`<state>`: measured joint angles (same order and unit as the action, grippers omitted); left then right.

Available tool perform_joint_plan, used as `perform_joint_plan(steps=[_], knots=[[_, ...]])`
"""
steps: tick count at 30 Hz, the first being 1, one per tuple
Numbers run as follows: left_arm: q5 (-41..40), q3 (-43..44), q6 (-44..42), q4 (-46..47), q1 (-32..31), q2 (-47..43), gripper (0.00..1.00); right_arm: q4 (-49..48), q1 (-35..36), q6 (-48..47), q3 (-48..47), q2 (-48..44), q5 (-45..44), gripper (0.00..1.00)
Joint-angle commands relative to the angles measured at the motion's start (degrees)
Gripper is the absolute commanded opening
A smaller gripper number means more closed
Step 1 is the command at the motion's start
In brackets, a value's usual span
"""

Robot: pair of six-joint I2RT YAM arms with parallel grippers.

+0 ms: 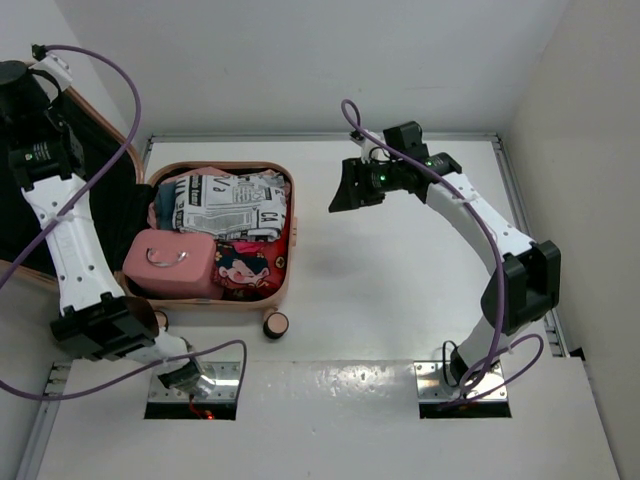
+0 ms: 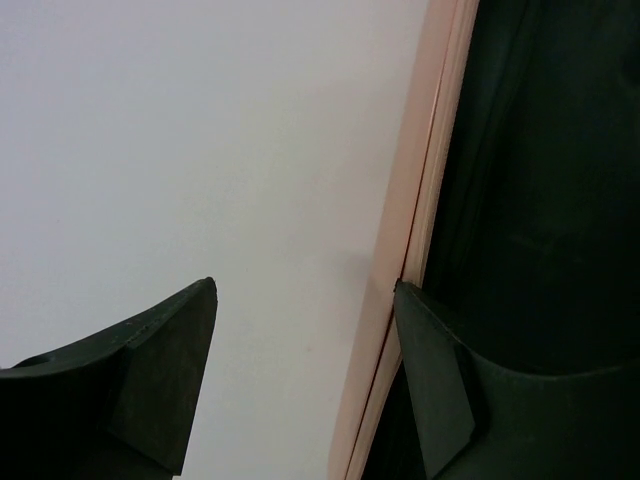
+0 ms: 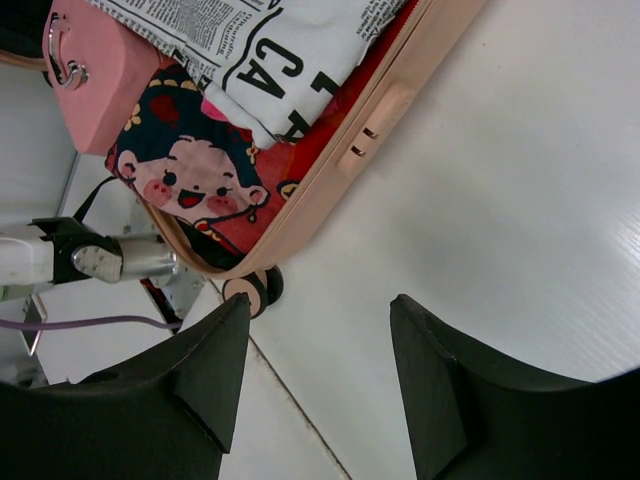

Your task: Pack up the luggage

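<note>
Here, white table [image 1: 400, 285], white walls [image 1: 300, 60], open luggage [image 1: 215, 306]

The luggage [image 1: 220, 306] lies open on the table [image 1: 400, 290], left of centre, just ahead of the left arm's base. Its lid [image 2: 540, 200] stands raised off its left side, partly hidden by the left arm. Inside, a lettered cloth [image 1: 230, 200] fills the far part. A box with a handle [image 1: 170, 262] lies at the near left. A cartoon-face cloth [image 1: 245, 268] lies at the near right, beside the box and tucked under the lettered cloth. Two wheels [image 1: 275, 325] sit at the near corners. The left gripper [image 2: 305, 290] is up at the lid's edge, one finger just beside it. The right gripper [image 3: 320, 305] hangs over bare table, right of the luggage and apart from it.
</note>
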<state>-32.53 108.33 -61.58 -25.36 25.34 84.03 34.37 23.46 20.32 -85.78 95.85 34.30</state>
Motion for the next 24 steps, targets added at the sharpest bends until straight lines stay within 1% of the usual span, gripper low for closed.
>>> perform_joint_plan(steps=[1, 4, 9, 11, 14, 18, 19, 20, 21, 23, 24], knots=[[5.38, 2.40, 3.40, -3.46, -0.55, 1.14, 0.76, -1.15, 0.35, -1.16, -1.23, -0.58, 0.59, 0.58], [4.85, 4.59, 4.62, -4.08, -2.05, 3.15, 0.76, -1.24, 0.44, -1.07, -1.50, 0.03, 0.59, 0.58], [4.94, 6.54, 5.16, -5.13, -2.05, 5.62, 0.76, -0.89, 0.35, -1.24, -2.11, 0.82, 0.32, 0.58], [5.73, 6.54, 5.77, -5.13, -2.05, 5.62, 0.75, -0.80, 0.35, -1.24, -2.29, 1.09, 0.41, 0.58], [4.41, 9.69, 6.91, -5.13, -1.27, 9.03, 0.72, -0.80, 0.44, -1.16, -2.55, 1.62, 0.41, 0.58], [5.45, 12.25, 7.44, -5.66, 2.51, 12.12, 0.60, -0.62, 0.18, -1.24, -3.08, 1.97, 0.32, 0.58], [6.25, 12.77, 7.44, -6.27, 2.52, 12.12, 0.55, -0.71, 0.18, -1.16, -3.08, 2.06, 0.24, 0.58], [6.78, 12.78, 8.05, -6.28, 2.52, 12.12, 0.44, -0.79, 0.09, -1.24, -2.91, 1.97, 0.32, 0.58], [8.00, 12.78, 8.06, -6.28, 2.52, 11.60, 0.39, -0.80, -0.08, -1.24, -2.73, 1.97, 0.41, 0.58], [8.01, 11.91, 8.06, -6.28, 0.51, 9.85, 0.31, -0.80, -0.17, -1.16, -2.38, 1.88, 0.41, 0.58], [8.71, 11.29, 8.06, -5.58, -0.46, 9.23, 0.29, -0.97, 0.00, -1.24, -2.46, 1.71, 0.41, 0.58]])
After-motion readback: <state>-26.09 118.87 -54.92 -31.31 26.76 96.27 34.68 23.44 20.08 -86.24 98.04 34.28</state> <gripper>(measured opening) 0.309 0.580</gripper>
